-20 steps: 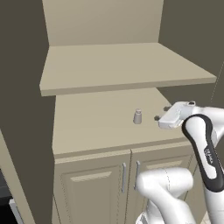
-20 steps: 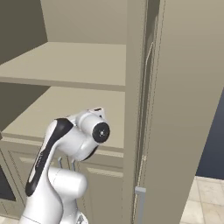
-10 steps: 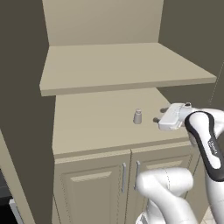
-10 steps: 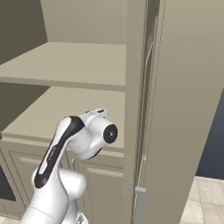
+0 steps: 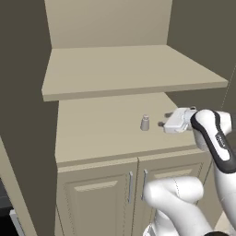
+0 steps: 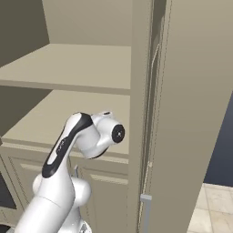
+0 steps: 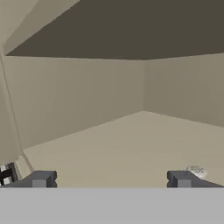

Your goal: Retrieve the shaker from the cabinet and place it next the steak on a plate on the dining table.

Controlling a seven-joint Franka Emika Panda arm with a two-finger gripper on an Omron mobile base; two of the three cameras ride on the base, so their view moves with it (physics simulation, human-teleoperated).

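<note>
One shaker [image 5: 145, 123] upright on cabinet [image 5: 106, 133] lower shelf | gripper [image 5: 162, 124] spread wide, just beside it, apart | dark side panels

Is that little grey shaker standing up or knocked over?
Upright. In the left base view the shaker stands on its base on the cabinet shelf, cap on top, apart from the hand.

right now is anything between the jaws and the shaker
Nothing: in the left base view only bare cabinet surface separates the shaker from the open gripper.
</note>
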